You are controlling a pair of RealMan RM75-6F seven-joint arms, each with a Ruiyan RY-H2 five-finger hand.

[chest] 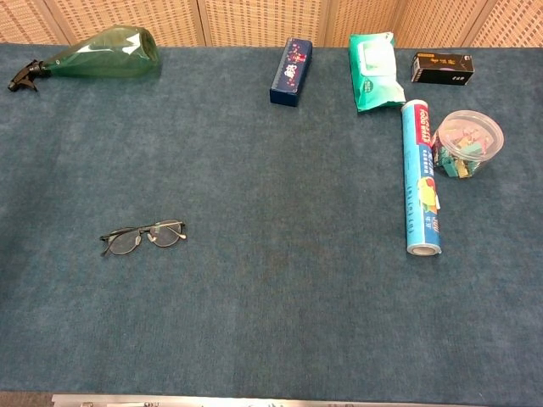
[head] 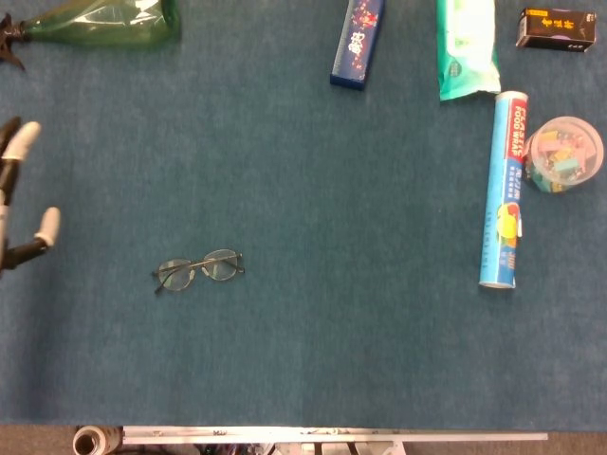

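A pair of thin-rimmed glasses (head: 199,271) (chest: 142,236) lies folded open on the blue cloth, left of the middle. Only the fingertips (head: 21,138) and thumb of my left hand (head: 17,194) show at the far left edge of the head view, spread apart and holding nothing, well left of the glasses. The chest view does not show that hand. My right hand appears in neither view.
Along the far edge lie a green spray bottle (head: 100,21), a dark blue box (head: 358,42), a green wipes pack (head: 465,47) and a small black box (head: 557,27). A blue food-wrap roll (head: 504,190) and a tub of clips (head: 563,154) sit at the right.
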